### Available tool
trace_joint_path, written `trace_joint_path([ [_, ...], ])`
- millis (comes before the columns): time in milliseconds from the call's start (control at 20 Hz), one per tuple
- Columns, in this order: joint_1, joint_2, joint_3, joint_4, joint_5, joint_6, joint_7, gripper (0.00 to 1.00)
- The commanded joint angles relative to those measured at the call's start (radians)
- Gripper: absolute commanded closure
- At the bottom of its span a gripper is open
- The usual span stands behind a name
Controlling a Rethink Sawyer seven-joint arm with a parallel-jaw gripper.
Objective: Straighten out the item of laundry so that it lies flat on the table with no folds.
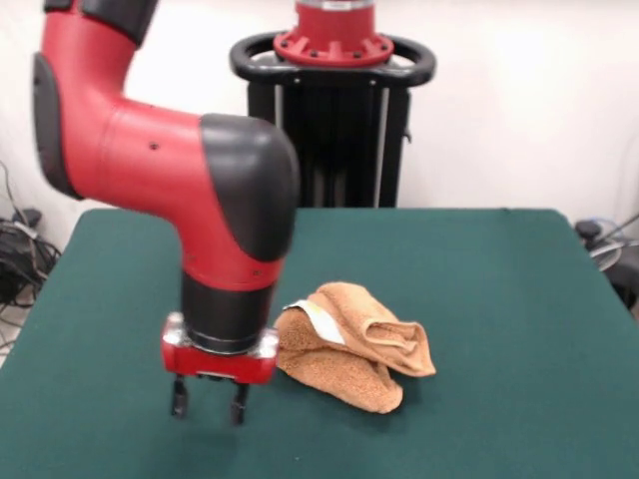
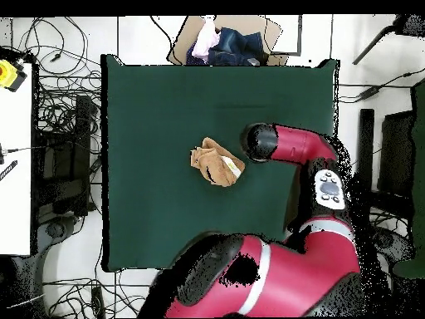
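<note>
End effector (image 1: 209, 400) hanging just above the table (image 1: 519, 299), fingers standing apart and holding nothing, just beside the towel (image 1: 351, 344) on the side bearing the white tag (image 1: 318, 321). Towel sitting near mid-table, bunched into a lump with several layers rolled over each other; overhead view showing it well clear of all edges. Judging it light, soft and limp, likely sagging and dragging when lifted, terry gripping the felt rather than sliding. Best hold looking like an exposed outer edge or corner near the tag, not the thick rolled middle.
</note>
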Motion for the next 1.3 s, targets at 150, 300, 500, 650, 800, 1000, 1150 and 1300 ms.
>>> trace_joint_path([
  [150,0.112,0.006,-0.005,0.055,0.104,0.059,0.3,0.0],
  [300,0.14,0.014,-0.022,0.045,0.126,0.06,0.313,0.0],
  [500,0.169,0.036,-0.043,0.012,0.155,0.069,0.322,0.0],
  [650,0.178,0.054,-0.055,0.004,0.17,0.063,0.32,0.0],
  [800,0.189,0.075,-0.078,-0.014,0.177,0.087,0.313,0.0],
  [1000,0.207,0.117,-0.129,-0.061,0.182,0.161,0.307,0.0],
  [1150,0.22,0.137,-0.163,-0.089,0.185,0.224,0.303,0.0],
  [1300,0.238,0.127,-0.198,-0.102,0.184,0.331,0.298,0.0],
])
